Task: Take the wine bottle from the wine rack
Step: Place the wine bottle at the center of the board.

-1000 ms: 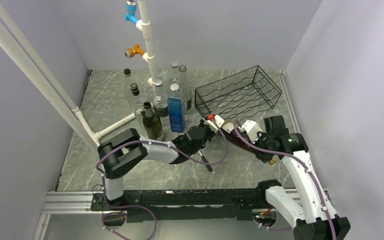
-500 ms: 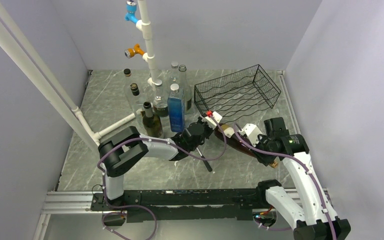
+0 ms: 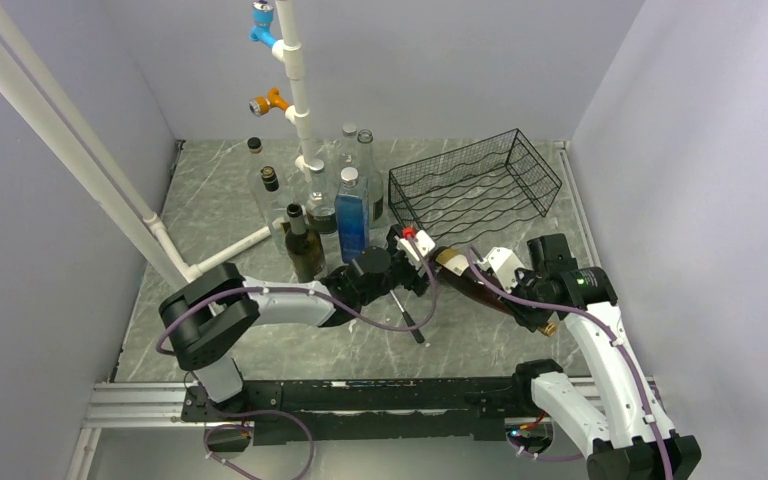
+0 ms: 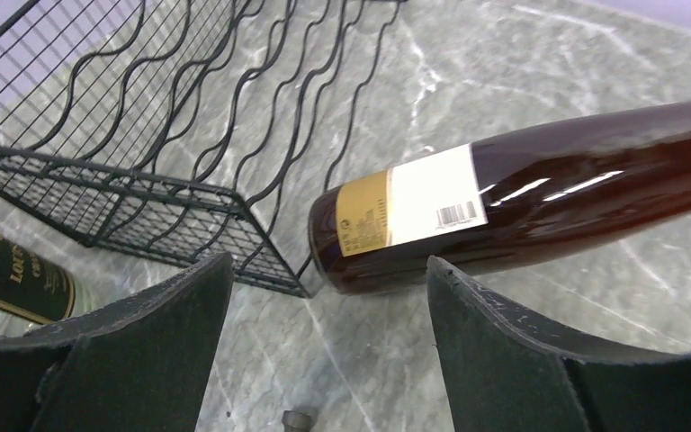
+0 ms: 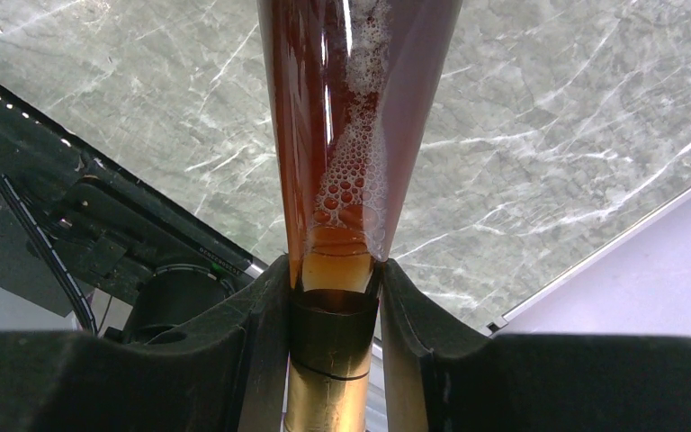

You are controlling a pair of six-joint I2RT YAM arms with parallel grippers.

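Soft, even light from above leaves only faint shadows on the marble table. Ahead of the left gripper, white glare streaks cross the wine bottle, which is sharply in focus; the gripper's own fingers are dark and slightly blurred. At the right gripper the bottle's neck glows amber, backlit.

Labels beside the rack
Left of it, a dark label reads "LOU…" in gold; right, the wine bottle's white label carries a barcode.
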